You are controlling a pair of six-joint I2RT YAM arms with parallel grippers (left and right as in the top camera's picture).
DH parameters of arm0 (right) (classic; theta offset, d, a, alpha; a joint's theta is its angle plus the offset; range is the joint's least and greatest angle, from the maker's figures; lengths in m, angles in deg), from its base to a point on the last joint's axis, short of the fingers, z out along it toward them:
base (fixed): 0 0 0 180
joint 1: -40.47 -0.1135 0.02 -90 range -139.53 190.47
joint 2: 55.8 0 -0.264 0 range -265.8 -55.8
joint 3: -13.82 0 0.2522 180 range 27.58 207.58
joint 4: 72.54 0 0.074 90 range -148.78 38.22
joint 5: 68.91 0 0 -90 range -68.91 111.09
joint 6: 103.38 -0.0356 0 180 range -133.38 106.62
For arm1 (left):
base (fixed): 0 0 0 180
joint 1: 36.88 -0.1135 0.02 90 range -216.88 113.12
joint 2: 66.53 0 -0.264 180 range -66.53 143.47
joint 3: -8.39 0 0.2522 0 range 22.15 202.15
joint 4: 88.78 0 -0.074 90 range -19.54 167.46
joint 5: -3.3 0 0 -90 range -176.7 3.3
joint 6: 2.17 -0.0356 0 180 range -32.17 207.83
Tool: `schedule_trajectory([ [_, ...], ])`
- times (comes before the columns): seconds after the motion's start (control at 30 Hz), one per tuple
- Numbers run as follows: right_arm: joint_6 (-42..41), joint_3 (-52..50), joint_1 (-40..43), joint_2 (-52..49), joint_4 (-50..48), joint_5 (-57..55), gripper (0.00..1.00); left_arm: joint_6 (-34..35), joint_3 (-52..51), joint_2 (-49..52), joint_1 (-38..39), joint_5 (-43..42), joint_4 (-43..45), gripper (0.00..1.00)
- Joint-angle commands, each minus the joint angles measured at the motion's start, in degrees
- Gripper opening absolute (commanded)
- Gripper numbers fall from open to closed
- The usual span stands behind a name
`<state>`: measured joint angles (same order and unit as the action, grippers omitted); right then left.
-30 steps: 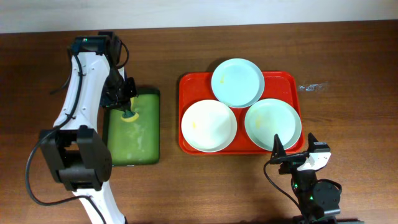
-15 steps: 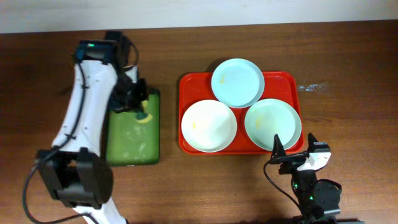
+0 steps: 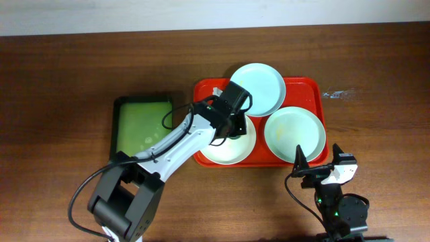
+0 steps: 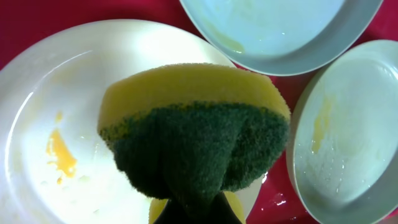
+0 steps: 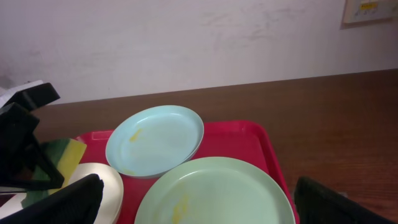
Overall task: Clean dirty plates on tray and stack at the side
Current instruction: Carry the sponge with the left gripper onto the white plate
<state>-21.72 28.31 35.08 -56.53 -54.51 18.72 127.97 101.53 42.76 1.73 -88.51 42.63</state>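
Three plates lie on the red tray [image 3: 316, 87]: a pale blue one [image 3: 262, 84] at the back, a white one [image 3: 225, 144] at front left, a mint one [image 3: 295, 133] at front right. My left gripper [image 3: 232, 124] is shut on a yellow-and-green sponge [image 4: 193, 130] and holds it over the white plate [image 4: 56, 106], which has a yellow smear [image 4: 60, 154]. The mint plate [image 4: 348, 130] and the blue plate [image 4: 280, 31] show faint yellow smears. My right gripper [image 3: 316, 169] is open and empty at the tray's front edge, facing the mint plate [image 5: 217, 186].
A smaller dark-rimmed green tray [image 3: 141, 128] lies left of the red tray, with nothing on it. Bare wooden table surrounds both trays. A small clear scrap [image 3: 338, 94] lies right of the red tray.
My left arm has swung right from the green tray to above the white plate, carrying the sponge. The right arm has not moved.
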Motion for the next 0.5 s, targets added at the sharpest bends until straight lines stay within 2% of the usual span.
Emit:
schedule_trajectory([
  [0.0,0.42,-0.42,0.22,0.33,0.22,-0.72,0.98,1.01,-0.42,1.22,0.94,2.27,0.24,0.00],
  [0.03,0.42,-0.42,0.22,0.33,0.22,-0.72,0.98,1.03,-0.50,2.32,1.33,2.27,0.28,0.01],
  [0.1,0.42,-0.42,0.22,0.33,0.22,-0.72,0.98,1.01,-0.50,4.76,1.77,2.23,0.33,0.11],
  [0.13,0.42,-0.42,0.22,0.33,0.22,-0.72,0.98,1.01,-0.50,5.84,1.75,2.25,0.33,0.19],
  [0.17,0.42,-0.42,0.22,0.33,0.22,-0.72,0.98,0.98,-0.48,5.90,1.73,2.27,0.33,0.34],
  [0.23,0.42,-0.42,0.22,0.33,0.22,-0.72,0.98,0.96,0.87,4.37,0.37,2.10,-0.79,0.55],
  [0.33,0.42,-0.42,0.22,0.33,0.22,-0.72,0.98,0.96,4.57,-1.95,-3.32,2.01,-6.38,0.59],
  [0.37,0.42,-0.42,0.22,0.33,0.22,-0.72,0.98,0.96,5.25,-4.94,-4.90,2.03,-8.22,0.63],
  [0.4,0.42,-0.42,0.22,0.33,0.22,-0.72,0.98,0.96,5.27,-8.33,-6.47,2.08,-9.99,0.75],
  [0.43,0.42,-0.42,0.22,0.33,0.22,-0.72,0.99,-0.66,5.27,-12.35,-8.48,2.16,-12.87,0.98],
  [0.47,0.42,-0.42,0.22,0.33,0.22,-0.72,0.98,-3.02,5.27,-15.17,-10.21,3.56,-15.65,0.99],
])
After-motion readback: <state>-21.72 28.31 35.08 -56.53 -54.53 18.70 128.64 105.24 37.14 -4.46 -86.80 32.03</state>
